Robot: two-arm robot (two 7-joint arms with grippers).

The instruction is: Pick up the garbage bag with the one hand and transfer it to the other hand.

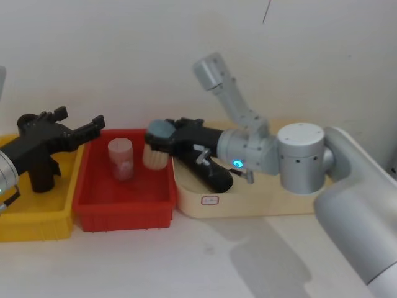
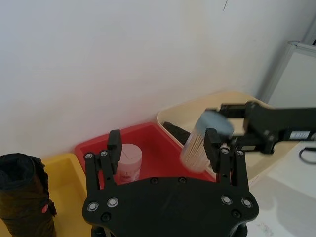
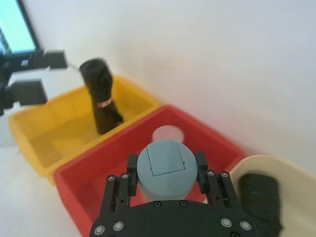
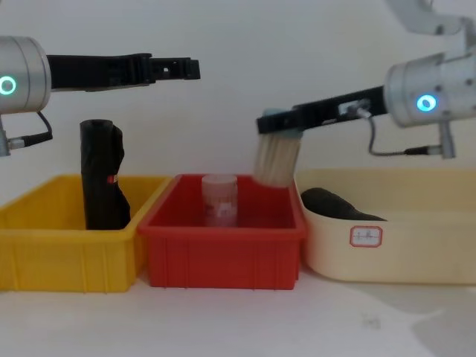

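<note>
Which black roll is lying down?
The black roll in the cream tub lies on its side. The other roll, with a red mark, stands upright in the yellow bin.

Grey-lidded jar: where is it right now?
Chest view: the grey-lidded jar is held in the right hand over the right end of the red bin, between the clear jar and the cream tub; the left hand hangs above the yellow bin.

Soft, even room light makes the white wall [image 1: 124, 49] bright with no glare, a pale grey shadow of the arm lies on the table [image 1: 260, 248], and the right wrist view is blurred at its edges, where the left gripper [image 3: 27, 74] looks smeared.
</note>
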